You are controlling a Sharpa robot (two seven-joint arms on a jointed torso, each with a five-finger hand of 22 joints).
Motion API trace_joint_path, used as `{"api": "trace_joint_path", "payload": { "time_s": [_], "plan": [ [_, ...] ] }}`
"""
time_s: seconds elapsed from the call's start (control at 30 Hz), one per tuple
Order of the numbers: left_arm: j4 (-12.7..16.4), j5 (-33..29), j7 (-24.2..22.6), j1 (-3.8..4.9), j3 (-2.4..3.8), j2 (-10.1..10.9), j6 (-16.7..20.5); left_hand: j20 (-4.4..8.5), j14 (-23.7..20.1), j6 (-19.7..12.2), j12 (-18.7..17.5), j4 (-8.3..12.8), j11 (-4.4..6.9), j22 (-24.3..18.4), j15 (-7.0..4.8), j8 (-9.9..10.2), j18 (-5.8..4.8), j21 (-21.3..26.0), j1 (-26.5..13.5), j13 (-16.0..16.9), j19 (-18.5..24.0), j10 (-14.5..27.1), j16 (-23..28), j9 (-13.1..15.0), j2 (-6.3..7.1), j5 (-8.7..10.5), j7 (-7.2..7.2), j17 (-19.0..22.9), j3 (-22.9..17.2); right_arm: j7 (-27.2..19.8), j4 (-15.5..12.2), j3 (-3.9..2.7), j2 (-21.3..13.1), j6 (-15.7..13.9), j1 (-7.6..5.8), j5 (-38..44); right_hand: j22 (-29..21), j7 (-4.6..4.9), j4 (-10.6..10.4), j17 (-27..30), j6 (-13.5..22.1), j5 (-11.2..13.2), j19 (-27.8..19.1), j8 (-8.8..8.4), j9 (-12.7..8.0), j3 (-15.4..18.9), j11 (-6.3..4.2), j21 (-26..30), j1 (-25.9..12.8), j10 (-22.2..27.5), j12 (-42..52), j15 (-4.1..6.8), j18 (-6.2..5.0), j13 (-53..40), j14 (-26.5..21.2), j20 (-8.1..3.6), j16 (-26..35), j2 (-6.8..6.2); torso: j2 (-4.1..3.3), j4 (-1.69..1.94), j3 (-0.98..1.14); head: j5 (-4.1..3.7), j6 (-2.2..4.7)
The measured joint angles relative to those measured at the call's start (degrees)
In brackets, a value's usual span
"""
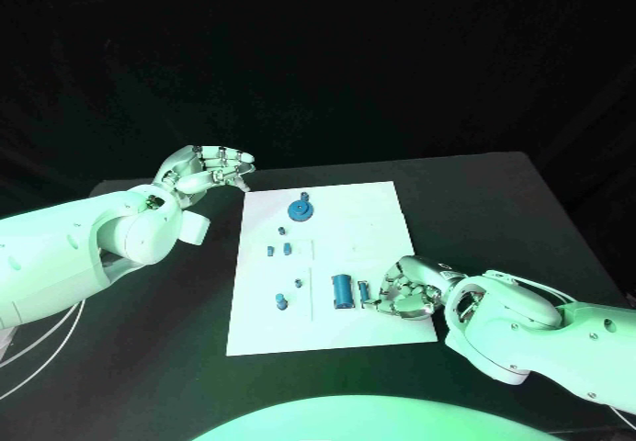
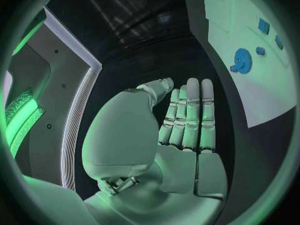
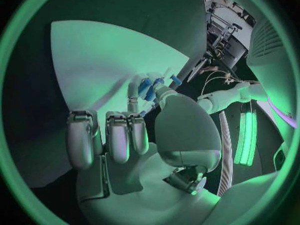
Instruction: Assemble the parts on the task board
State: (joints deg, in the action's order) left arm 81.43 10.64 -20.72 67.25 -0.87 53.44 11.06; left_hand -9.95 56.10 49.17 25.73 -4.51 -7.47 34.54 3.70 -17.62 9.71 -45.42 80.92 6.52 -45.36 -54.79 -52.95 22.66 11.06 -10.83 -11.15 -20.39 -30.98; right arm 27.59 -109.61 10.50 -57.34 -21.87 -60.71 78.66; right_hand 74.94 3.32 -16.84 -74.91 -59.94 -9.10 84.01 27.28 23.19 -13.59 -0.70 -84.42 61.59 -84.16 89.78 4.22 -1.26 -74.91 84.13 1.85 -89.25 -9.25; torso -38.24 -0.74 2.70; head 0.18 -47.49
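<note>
**Risk of a slipped part at the board's near edge**

While the right hand (image 1: 404, 292) curls over the task board (image 1: 357, 207), seemingly pinching a small blue part (image 3: 145, 87), a weak grip could drop it. The left hand (image 1: 206, 168) hovers off-board, fingers straight together, holding nothing. The blue cylinder (image 1: 342, 291) lies just beside.
</note>
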Motion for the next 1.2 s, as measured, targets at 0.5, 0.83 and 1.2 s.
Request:
{"api": "trace_joint_path", "payload": {
  "time_s": [0.5, 0.83, 1.2],
  "plan": [
    [-0.02, 0.01, 0.03, 0.00, -0.01, -0.03, -0.01, 0.00, 0.00, 0.00, 0.00, 0.00, 0.00, 0.00, 0.00, 0.00, 0.00, 0.00, 0.00, 0.01, 0.00, 0.00, 0.00, 0.00, 0.00, 0.00, 0.00, 0.01, 0.00, 0.74, 0.90, -0.03, 1.42, 0.45, 0.00, 0.23, -0.01, -0.21, 0.17, 0.01, 0.22, 0.00, 0.00, 0.00, 0.06, -1.28, 0.00, 0.24, 4.46, 0.00, 0.00, 0.00, 0.00, 0.00, 0.00, 0.00, 0.00, 1.54, -0.03, 0.07, -0.01, 0.15, -0.09],
    [-0.02, 0.01, 0.07, 0.00, -0.01, -0.01, -0.01, 0.00, 0.00, 0.00, 0.00, 0.00, 0.00, 0.00, 0.00, 0.00, 0.00, 0.00, 0.00, 0.01, 0.00, 0.00, 0.00, 0.00, 0.00, 0.00, 0.00, 0.01, 0.00, 2.28, 1.50, -0.09, 2.23, -0.01, -0.01, 0.85, -0.02, -0.21, -0.07, 0.01, 0.22, 0.14, 0.00, 0.00, 0.05, -1.83, 0.00, 0.24, 4.47, 0.00, 0.00, 0.00, 0.00, 0.00, 0.00, 0.00, 0.00, 1.55, -0.03, 0.04, -0.01, 0.24, -0.14],
    [-0.02, 0.01, 0.10, 0.00, -0.02, 0.00, -0.03, 0.00, 0.00, 0.00, 0.00, 0.00, 0.00, 0.00, 0.00, 0.00, 0.00, 0.00, 0.00, 0.01, 0.00, 0.00, 0.00, 0.00, 0.00, 0.00, 0.00, 0.02, 0.00, 2.75, 2.49, -0.12, 2.62, 0.22, 0.00, 0.85, -0.02, -0.21, 0.80, 0.01, 0.21, 0.27, 0.00, 0.00, 0.30, -2.87, 0.00, 0.23, 7.78, 0.00, 0.00, 0.00, 0.00, 0.00, 0.00, 0.00, 0.00, 0.51, -0.02, 0.02, 0.00, 0.25, -0.23]
  ]
}}
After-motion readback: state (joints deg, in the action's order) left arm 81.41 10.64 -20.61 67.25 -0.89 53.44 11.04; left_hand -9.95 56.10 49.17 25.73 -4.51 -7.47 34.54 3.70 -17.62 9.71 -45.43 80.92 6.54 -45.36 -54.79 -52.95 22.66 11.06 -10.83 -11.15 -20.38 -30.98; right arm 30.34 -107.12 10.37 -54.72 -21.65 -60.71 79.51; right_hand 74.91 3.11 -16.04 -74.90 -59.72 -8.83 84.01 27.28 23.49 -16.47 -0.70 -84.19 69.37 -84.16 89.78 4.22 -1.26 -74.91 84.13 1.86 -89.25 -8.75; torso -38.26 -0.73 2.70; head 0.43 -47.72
